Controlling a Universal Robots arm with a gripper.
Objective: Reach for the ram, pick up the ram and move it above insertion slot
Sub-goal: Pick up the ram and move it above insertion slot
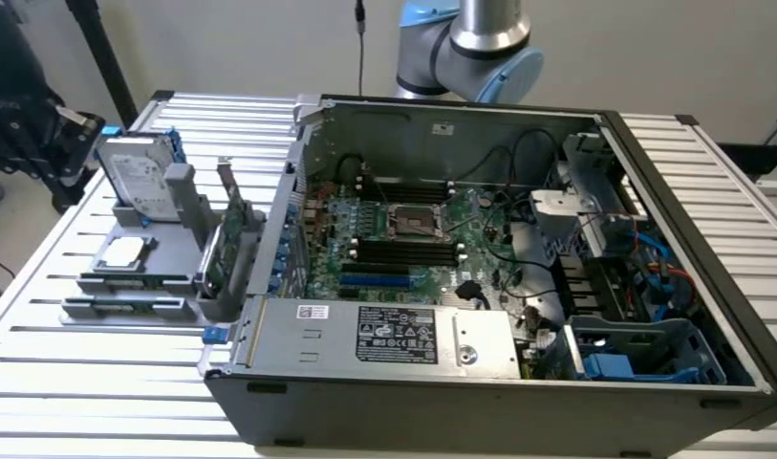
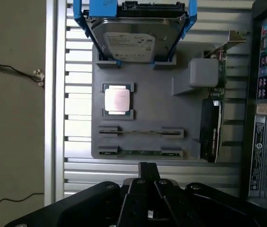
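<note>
Widest first: the desk (image 1: 56,335), pale matte aluminium in ribbed slats. On it sits the open computer case (image 1: 490,411), a grey steel box with its green motherboard (image 1: 362,206) exposed. The insertion slot (image 1: 407,251) lies among the long black parallel sockets near the board's middle. At twelve o'clock in the exterior view the arm (image 1: 478,43) shows rounded silver and light-blue joints.

At nine o'clock from the case, on the exterior view's left, stands the grey holder (image 2: 145,85), smooth moulded plastic with pockets. It carries the boxy hard drive (image 2: 134,45) in blue rails, the expansion card (image 2: 212,132) standing on edge, and a square processor (image 2: 117,99) with a shiny lid.

And there's the ram (image 2: 140,152): a thin green stick seen edge-on, seated in the holder's cradle nearest the gripper in the wrist view, its ends resting in grey blocks. It has not been lifted.

The gripper (image 2: 147,165) hangs high up by the hard drive, at the exterior view's upper left, well away from the ram. Its black fingers (image 2: 143,172) look pressed together, with nothing between them.

The call: this is the reach, early in the task, with no grasp made. A pick here calls for the fingers parted and squared across the stick's narrow edge, centred between the blocks. A board that thin offers little to pinch and could tilt.
</note>
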